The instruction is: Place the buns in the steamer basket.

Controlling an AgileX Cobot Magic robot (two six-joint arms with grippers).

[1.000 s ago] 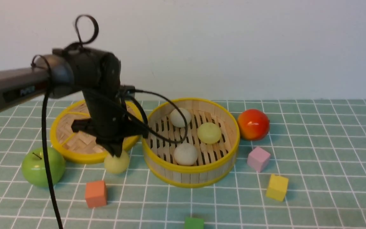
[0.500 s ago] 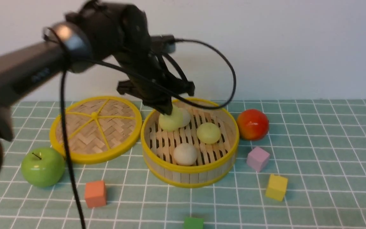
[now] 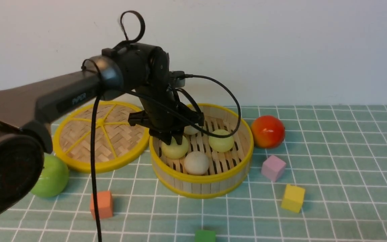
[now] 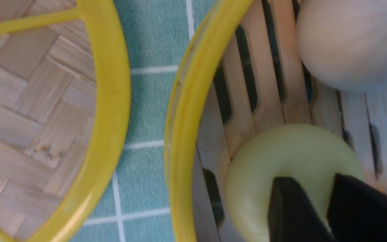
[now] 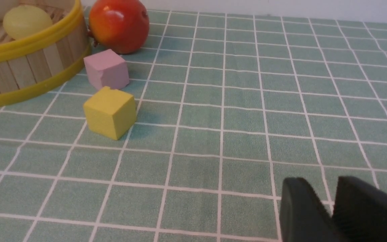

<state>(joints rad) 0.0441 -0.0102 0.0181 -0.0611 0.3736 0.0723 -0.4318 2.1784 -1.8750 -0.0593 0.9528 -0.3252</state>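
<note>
I logged the left gripper (image 3: 172, 138) low inside the steamer basket (image 3: 201, 179), its fingers touching the top of the yellow-green bun (image 3: 175, 148) resting on the slats; whether they still pinched it I could not tell. Three other buns lay beside it. Next move, I judged: lift clear without nudging them.
</note>
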